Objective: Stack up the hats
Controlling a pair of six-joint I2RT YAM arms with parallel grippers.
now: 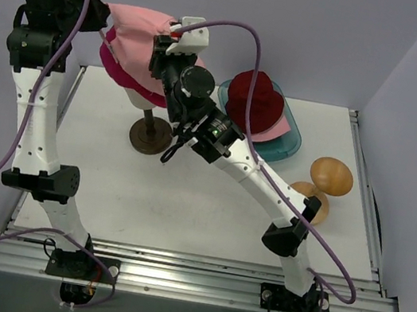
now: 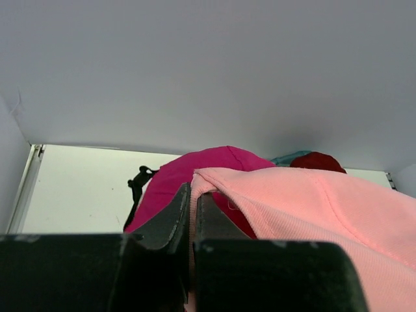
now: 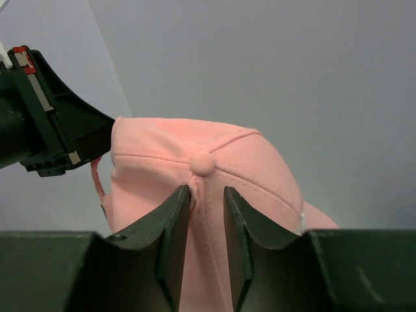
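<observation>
Left gripper (image 2: 193, 195): pressed together on the edge of the pale pink cap (image 3: 247, 162); the cloth runs off to this gripper's right.
Pale pink cap: spread between your two grippers, over the magenta cap (image 2: 214, 159). It looks soft and light and will likely sag wherever you let go, so take it by the stitched edge.
Magenta cap: on the head form (image 1: 148, 97), just below both grippers.
Right gripper (image 3: 207, 190): jaws a little apart, astride the crown seam by the top button. You cannot tell whether they pinch cloth.
Dark red hat (image 1: 255, 99): to the right gripper's right, lying on the pale pink bucket hat (image 1: 279, 128) in the tray (image 1: 295, 145). Both look limp.
Count: four hats, two of them peaked caps; one head form; one tray.
</observation>
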